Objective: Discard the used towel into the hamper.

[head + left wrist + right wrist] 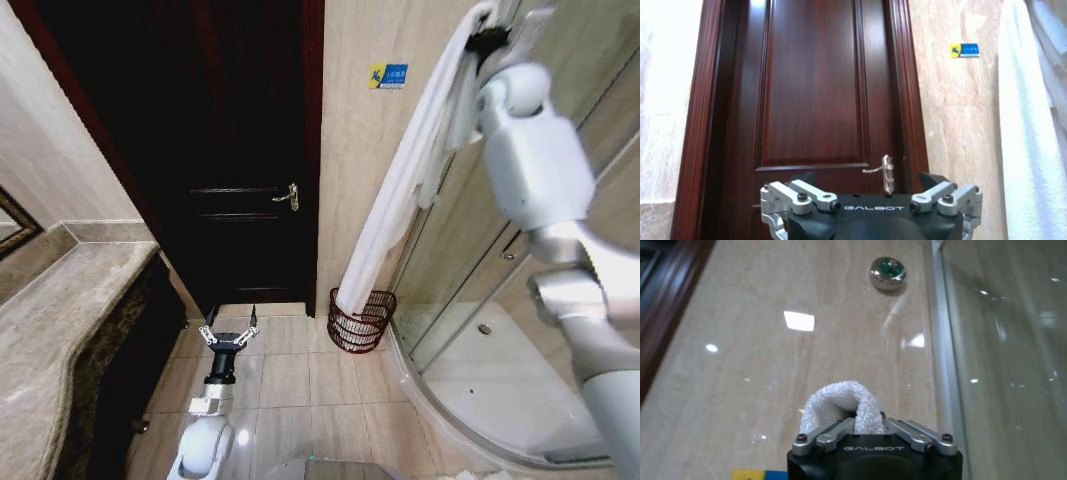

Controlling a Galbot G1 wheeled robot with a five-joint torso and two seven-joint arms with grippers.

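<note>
A long white towel (400, 190) hangs from my right gripper (487, 38), which is raised high by the wall and shut on its top fold. The towel's lower end reaches the rim of the hamper (362, 322), a small round reddish-brown wire basket on the floor tiles beside the door. In the right wrist view the towel (840, 400) bunches between the shut fingers of the right gripper (857, 424). My left gripper (230, 326) hangs low in front of the door, open and holding nothing. In the left wrist view that gripper (870, 182) faces the door, with the towel (1033, 130) beside it.
A dark wooden door (240, 150) with a metal handle (288, 196) stands ahead. A marble counter (50, 330) runs along the left. A curved glass shower enclosure (480, 330) fills the right. A chrome knob (887, 270) is fixed on the wall.
</note>
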